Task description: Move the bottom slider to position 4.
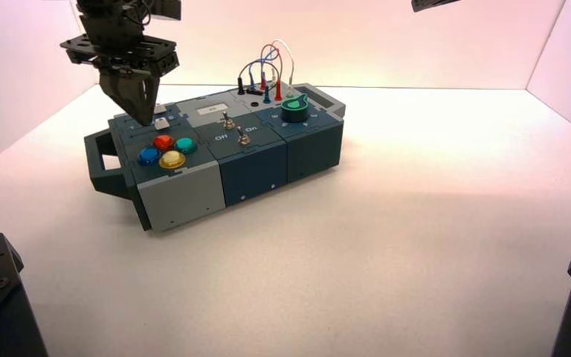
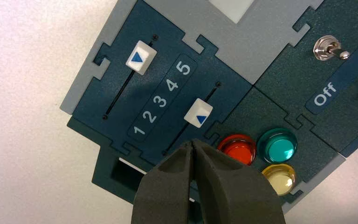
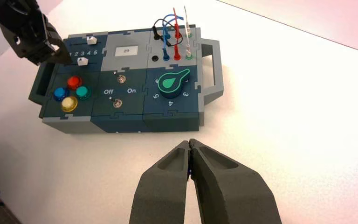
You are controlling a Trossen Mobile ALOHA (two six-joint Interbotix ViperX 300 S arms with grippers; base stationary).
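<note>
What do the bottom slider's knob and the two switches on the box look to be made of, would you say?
The bottom slider's knob looks like smooth, matte white plastic, judging by its even, opaque faces. The switches seem to be polished metal, probably plated: their nuts and levers show silvery highlights.

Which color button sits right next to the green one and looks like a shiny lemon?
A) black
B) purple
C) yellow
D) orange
C: the yellow button sits beside the green one, as the left wrist view shows.
</note>
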